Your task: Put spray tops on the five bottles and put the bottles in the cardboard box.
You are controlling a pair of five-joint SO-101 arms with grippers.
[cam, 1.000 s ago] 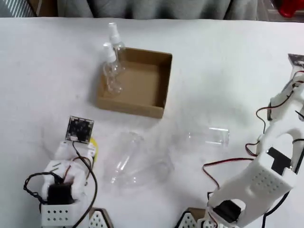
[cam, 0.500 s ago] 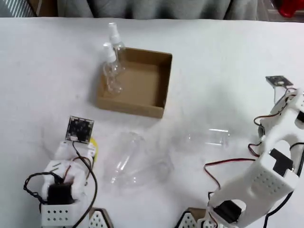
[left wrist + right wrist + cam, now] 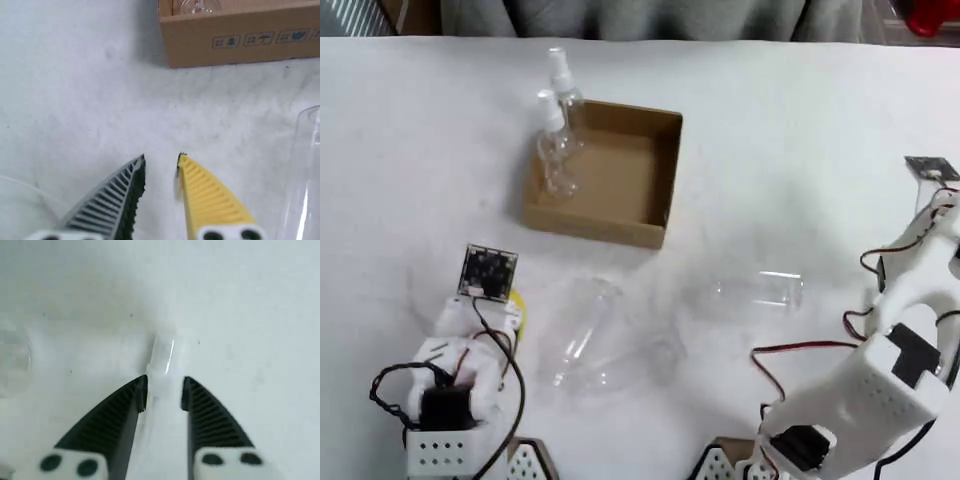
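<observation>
The cardboard box (image 3: pixel 610 175) lies open at mid-table. Two clear bottles with spray tops stand at its far left corner, both (image 3: pixel 556 150) inside the box. Capless clear bottles lie on the table: one (image 3: pixel 760 290) right of centre, two (image 3: pixel 585 320) (image 3: pixel 645 360) nearer the front. My left gripper (image 3: pixel 161 159) is open over bare table, near the box (image 3: pixel 235 30). My right gripper (image 3: pixel 164 386) is open, with a small clear spray top (image 3: pixel 162 356) lying just past its fingertips.
The left arm (image 3: pixel 455 385) sits at the front left corner, the right arm (image 3: pixel 880 360) at the front right. A clear bottle's edge (image 3: pixel 305 170) shows beside the left gripper. A faint round bottle end (image 3: pixel 12 357) lies off to one side of the right gripper.
The right arm swung in from the far right edge towards the middle, then shifted back right a little. The left arm, box and bottles have not moved.
</observation>
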